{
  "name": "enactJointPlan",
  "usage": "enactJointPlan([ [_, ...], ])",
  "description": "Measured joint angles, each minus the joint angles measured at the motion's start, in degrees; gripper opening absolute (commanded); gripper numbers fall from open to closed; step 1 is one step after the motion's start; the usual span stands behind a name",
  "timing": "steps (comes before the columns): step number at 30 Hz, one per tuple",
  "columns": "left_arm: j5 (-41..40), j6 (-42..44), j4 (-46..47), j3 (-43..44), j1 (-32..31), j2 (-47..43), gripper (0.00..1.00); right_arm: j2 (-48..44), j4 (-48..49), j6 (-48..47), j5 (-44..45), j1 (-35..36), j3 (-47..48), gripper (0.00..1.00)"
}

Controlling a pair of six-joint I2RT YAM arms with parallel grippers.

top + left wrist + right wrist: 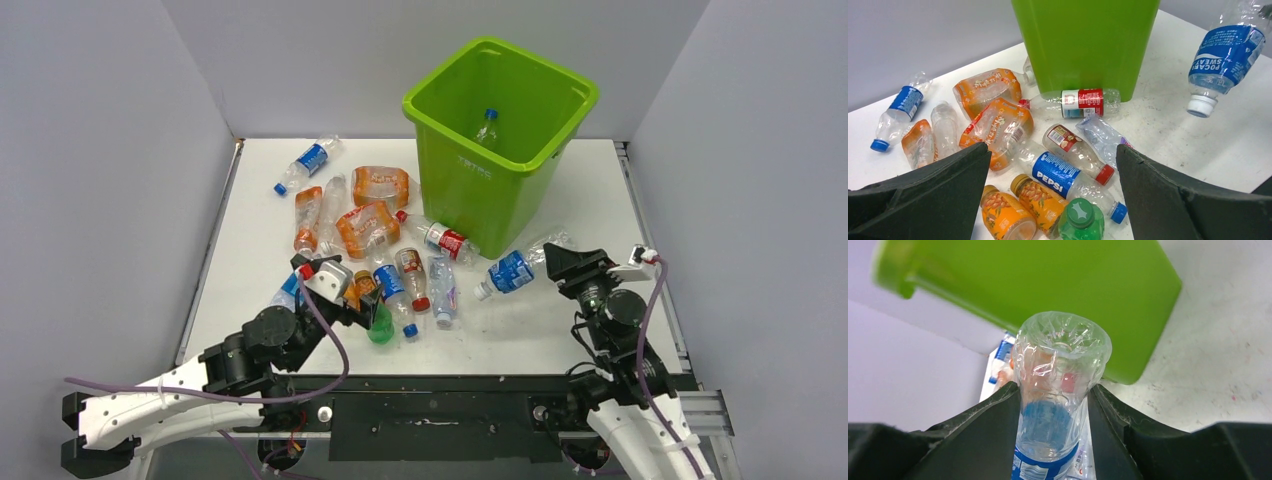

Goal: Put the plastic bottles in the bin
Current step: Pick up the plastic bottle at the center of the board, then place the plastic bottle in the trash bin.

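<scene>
Several plastic bottles lie crushed in a heap on the white table, left of the lime-green bin. My left gripper hovers open over the near end of the heap. Between its fingers I see a Pepsi bottle, a small green bottle and two orange ones, none of them gripped. My right gripper is shut on the base end of a clear blue-labelled bottle, held off the table with its white cap toward the heap. This bottle hangs just right of the bin's front.
One blue-capped bottle lies inside the bin. A red-labelled bottle rests against the bin's foot. Grey walls close the table on the left, right and back. A dark rail runs along the near edge between the arm bases.
</scene>
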Motion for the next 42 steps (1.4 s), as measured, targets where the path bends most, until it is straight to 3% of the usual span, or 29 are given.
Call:
enactJointPlan([
  [8,6.4,0.9,5.3,-3.7,0.0,-5.5,0.96,-1.7,-0.2,-10.3,-18.0,0.0,7.9,0.35],
  [17,23.1,-5.1,8.0,0.5,0.0,-1.9,0.96,2.1,12.0,-9.7,-37.1,0.0,10.6,0.34],
  [23,38.4,-9.7,11.4,3.3,0.0,6.6,0.96,5.1,19.7,-6.6,-41.7,0.0,12.0,0.34],
  [27,44.3,-11.3,11.6,5.3,0.0,12.2,0.96,6.6,24.3,-4.4,-43.3,0.0,12.0,0.34],
  [37,49.7,-15.9,16.1,6.7,0.0,16.1,0.99,8.5,32.3,-1.1,-44.9,0.0,12.6,0.34],
  [42,50.6,-17.6,17.3,7.9,0.0,19.5,0.85,9.3,33.9,-0.7,-45.3,0.0,12.9,0.34],
])
